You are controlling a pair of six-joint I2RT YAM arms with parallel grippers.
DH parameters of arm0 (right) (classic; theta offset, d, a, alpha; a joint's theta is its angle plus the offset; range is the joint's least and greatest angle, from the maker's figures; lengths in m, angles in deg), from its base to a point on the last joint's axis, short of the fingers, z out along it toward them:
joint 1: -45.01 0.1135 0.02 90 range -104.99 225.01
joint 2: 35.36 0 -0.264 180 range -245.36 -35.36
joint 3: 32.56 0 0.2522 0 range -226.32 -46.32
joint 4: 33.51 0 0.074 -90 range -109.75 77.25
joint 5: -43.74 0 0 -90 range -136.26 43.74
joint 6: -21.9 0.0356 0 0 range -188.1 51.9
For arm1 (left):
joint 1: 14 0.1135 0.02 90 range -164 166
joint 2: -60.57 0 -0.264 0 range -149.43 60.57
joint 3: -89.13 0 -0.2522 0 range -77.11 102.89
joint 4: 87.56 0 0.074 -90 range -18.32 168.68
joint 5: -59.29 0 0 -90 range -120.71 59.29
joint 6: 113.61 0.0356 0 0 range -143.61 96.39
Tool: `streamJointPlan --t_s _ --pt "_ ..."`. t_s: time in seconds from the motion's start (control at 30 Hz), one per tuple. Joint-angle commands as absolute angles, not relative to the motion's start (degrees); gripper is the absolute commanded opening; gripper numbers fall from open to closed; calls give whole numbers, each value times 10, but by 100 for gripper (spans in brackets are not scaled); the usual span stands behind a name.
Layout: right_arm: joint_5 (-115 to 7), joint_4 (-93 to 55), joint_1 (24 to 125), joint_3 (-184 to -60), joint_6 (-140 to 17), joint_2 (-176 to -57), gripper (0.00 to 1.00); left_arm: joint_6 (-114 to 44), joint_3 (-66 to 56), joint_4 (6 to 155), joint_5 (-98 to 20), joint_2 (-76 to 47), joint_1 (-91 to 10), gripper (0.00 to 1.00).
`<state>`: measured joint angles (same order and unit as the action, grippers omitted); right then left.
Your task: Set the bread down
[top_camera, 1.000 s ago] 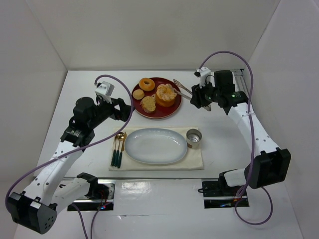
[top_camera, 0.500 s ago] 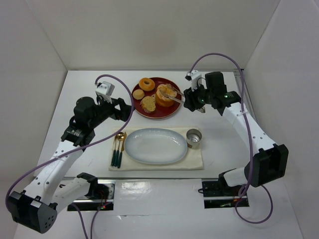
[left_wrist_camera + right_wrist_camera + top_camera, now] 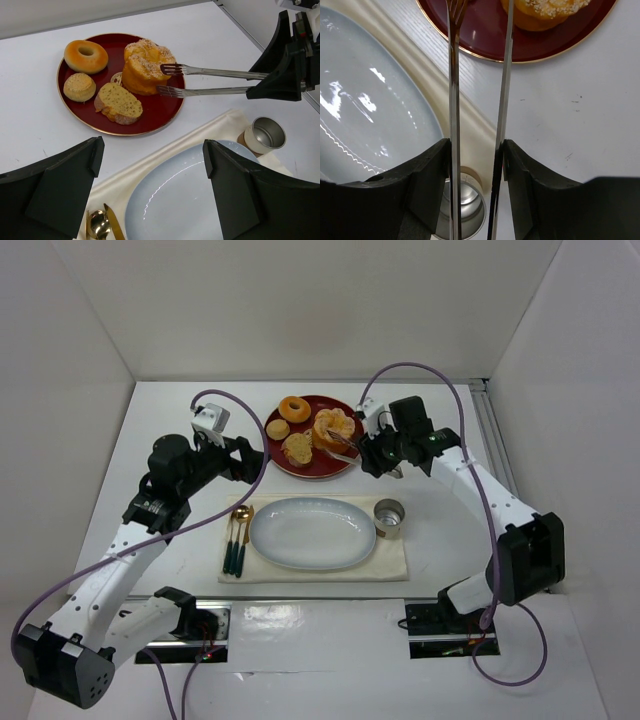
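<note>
The bread (image 3: 145,67) was judged soft, best squeezed lightly at its sides by tongs (image 3: 215,82) clamped in the right gripper (image 3: 476,150).

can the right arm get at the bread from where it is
Probably yes: its gripper holds tongs whose tips flank the bread on the red plate, with nothing between them.
</note>
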<state>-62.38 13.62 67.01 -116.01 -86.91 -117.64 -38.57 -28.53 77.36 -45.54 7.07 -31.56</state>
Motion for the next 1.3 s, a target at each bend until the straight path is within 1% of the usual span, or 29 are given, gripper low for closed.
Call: streamJointPlan --t_s 0.0,0.4,1.0,1.27 --pt "-598 100 679 -1157 -882 -1185 55 -375 -287 794 -456 72 -318 100" --pt "-572 75 689 -1150 -894 -1190 55 -375 -287 794 -456 72 -318 100" --pt "-578 75 689 -1145 -899 -1132 55 -375 -287 794 -456 72 -318 100" --pt "-558 43 689 -1132 -910 -1145 55 -375 -287 794 -456 72 -318 100"
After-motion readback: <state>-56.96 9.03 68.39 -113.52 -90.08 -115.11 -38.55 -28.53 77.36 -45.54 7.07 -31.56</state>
